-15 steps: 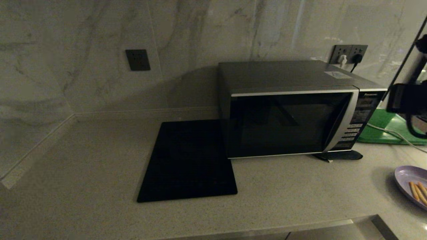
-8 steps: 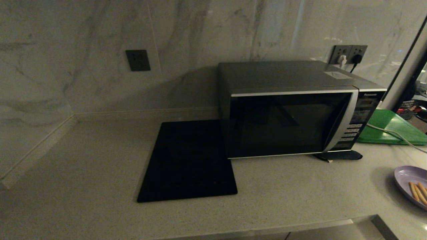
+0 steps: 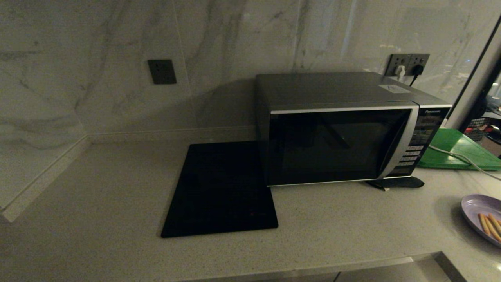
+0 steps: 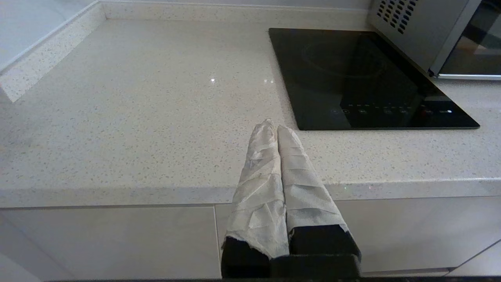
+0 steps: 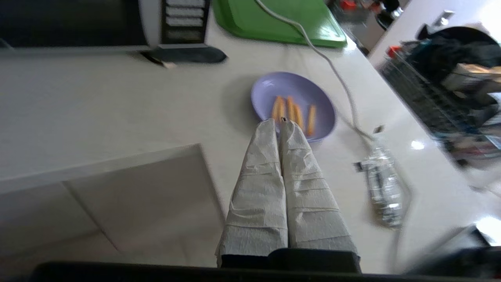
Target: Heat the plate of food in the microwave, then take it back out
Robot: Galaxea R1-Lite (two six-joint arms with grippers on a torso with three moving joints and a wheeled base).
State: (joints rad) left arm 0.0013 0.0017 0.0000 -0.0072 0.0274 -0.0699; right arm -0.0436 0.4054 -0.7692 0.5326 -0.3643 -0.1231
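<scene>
The silver-grey microwave stands at the back of the counter with its dark glass door closed. The lilac plate of food with golden sticks lies on the counter at the far right, cut by the head view's edge. In the right wrist view the same plate of food lies just beyond my right gripper, which is shut and empty, held above the counter's front edge. My left gripper is shut and empty, low before the counter, left of the cooktop. Neither arm shows in the head view.
A flat black glass cooktop lies left of the microwave. A green tray with a white cable across it sits behind the plate. A plastic-wrapped cable end lies near the plate. A wire basket stands at the counter's right end.
The right arm, seen at the head view's right edge a second ago, has left that view. The plate and the microwave have not moved.
</scene>
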